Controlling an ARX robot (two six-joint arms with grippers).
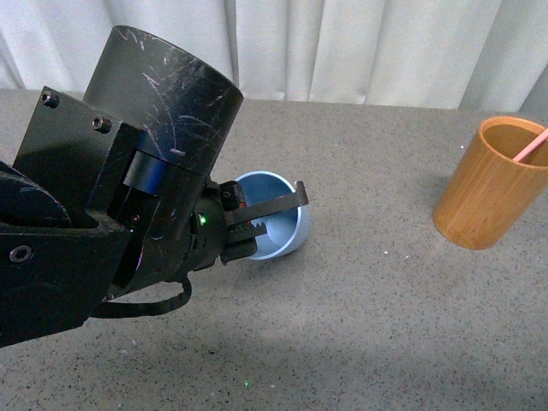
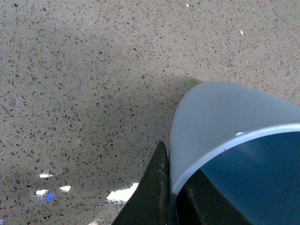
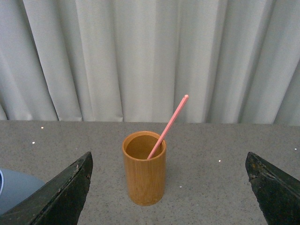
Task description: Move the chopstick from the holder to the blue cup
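At three o'clock from the blue cup (image 1: 287,235), well apart, a pink chopstick (image 1: 531,147) leaned inside the bamboo holder (image 1: 484,184) on the grey table (image 1: 360,325). The left gripper (image 1: 276,222) was clamped on the cup's wall, one jaw inside, one outside. The right gripper (image 3: 168,159) stood with jaws wide apart, facing the holder.
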